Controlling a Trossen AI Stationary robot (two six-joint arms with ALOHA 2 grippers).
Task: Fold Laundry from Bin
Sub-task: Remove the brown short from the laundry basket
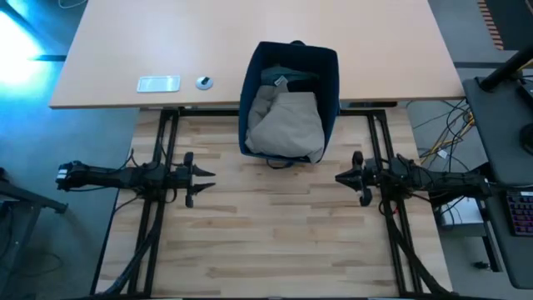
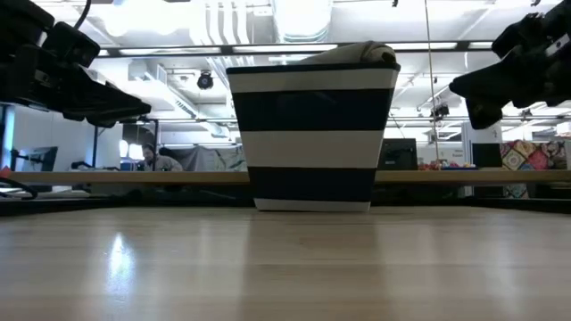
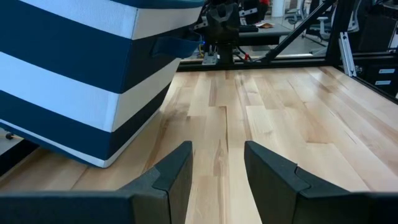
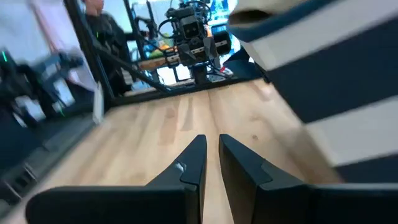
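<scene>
While nothing has yet been lifted out, the bin [image 1: 289, 100] is seen standing at the far middle of the wooden work surface [image 1: 266, 242], where its far part overlaps the edge of the tan desk [image 1: 166, 50] behind. It is placed between the two arms, so that either one could reach it. The laundry is held inside: a beige garment [image 1: 287, 121] is heaped on top and rises slightly above the rim, as the low view confirms, and a darker teal piece [image 1: 293, 77] is glimpsed beneath it at the far end. No cloth is found on the work surface itself.

The left gripper [image 1: 204, 175] is held near the bin's left front corner, clear of it, its fingers parted by a moderate gap and closed on nothing; in the left wrist view the striped wall [image 3: 81, 81] is seen just beside the fingers [image 3: 174, 174]. The right gripper [image 1: 343, 177] is held opposite, near the right front corner, its fingers drawn to a narrow gap and likewise empty. Both are pointed inward toward each other, a posture that is judged to be a ready stance before the first reach.

A small white flat device [image 1: 158, 83] and a small round object [image 1: 204, 82] are left on the desk, well apart from the bin and out of the way.

The task is judged to be at its very start: the beige garment would probably be taken first.
</scene>
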